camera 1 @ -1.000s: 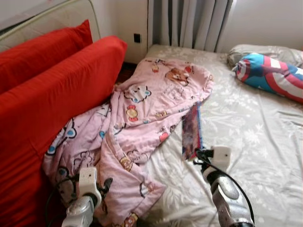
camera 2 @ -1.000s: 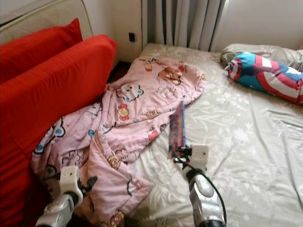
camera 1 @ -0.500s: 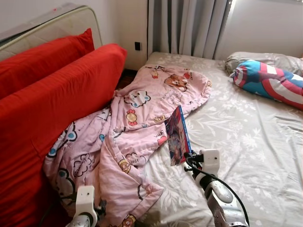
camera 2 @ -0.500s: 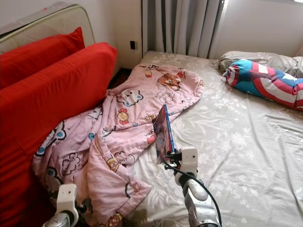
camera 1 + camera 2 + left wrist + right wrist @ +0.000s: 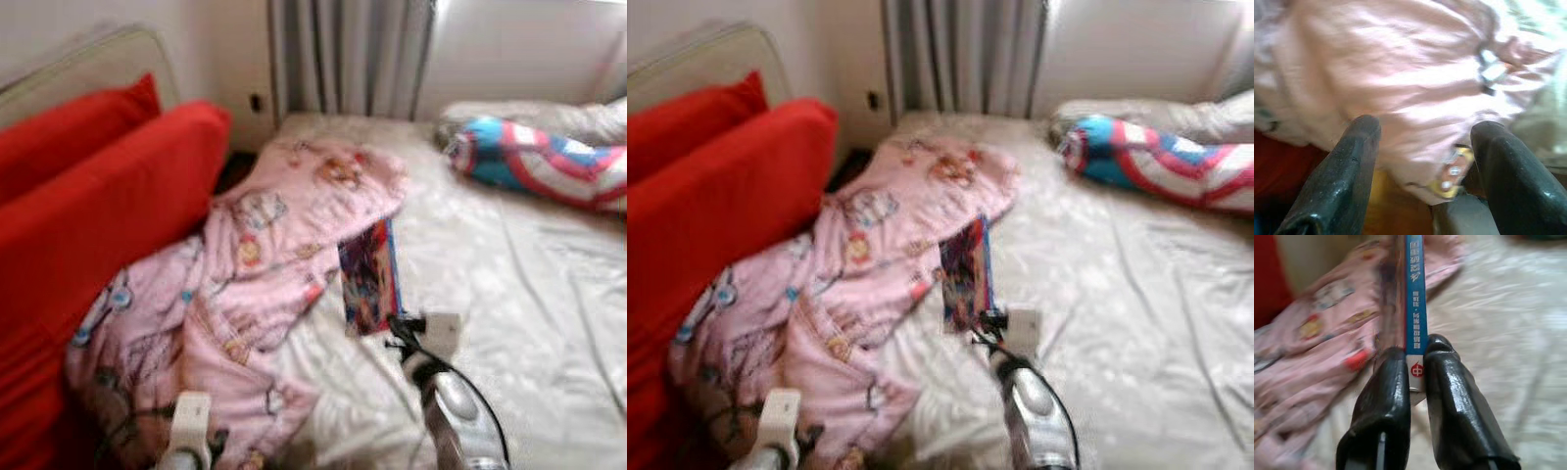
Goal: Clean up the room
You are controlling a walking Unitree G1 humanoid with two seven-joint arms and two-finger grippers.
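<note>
The thin blue-spined paper book had a glossy cover. The pink cartoon-print cloth blanket looked soft and matt, as did the red fabric cushions.

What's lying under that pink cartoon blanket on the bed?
The pink blanket lies crumpled on the pale bedsheet, its edge against the red cushions. The right claw holds a book upright beside it. Whatever its folds cover stays hidden.

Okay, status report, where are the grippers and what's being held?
Right gripper shut on a book, held above the bed. Left gripper open, low over the pink blanket. Nothing blocking.
</note>
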